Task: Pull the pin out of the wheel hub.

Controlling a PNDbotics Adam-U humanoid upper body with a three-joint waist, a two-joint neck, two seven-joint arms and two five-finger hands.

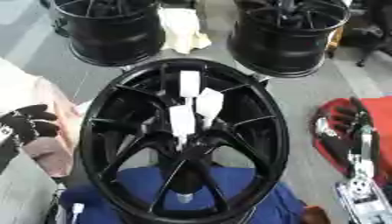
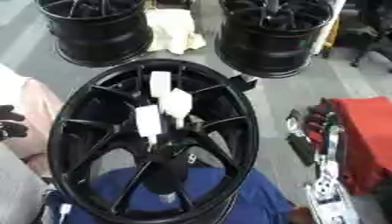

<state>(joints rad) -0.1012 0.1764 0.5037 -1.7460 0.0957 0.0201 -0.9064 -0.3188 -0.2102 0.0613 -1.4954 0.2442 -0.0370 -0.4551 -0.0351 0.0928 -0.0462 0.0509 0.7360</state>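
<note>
A large black wheel hub (image 1: 103,109) lies face up in the middle, resting on a blue cloth (image 1: 253,192). Three white pins stand up from its centre: one at the back (image 1: 189,83), one to the right (image 1: 208,103) and one in front (image 1: 181,120). My left hand (image 1: 30,124) rests at the left edge beside the rim, fingers relaxed and slightly bent, holding nothing. At the right my right hand (image 1: 348,131) is held fingers up over a red cloth, open and clear of the hub. Neither hand touches a pin.
Two more black wheels stand at the back, on the left (image 1: 111,30) and on the right (image 1: 287,35), with a cream cloth (image 1: 182,28) between them. A red cloth (image 1: 379,127) sits at the right. A pink and white cloth (image 1: 46,148) lies under my left hand.
</note>
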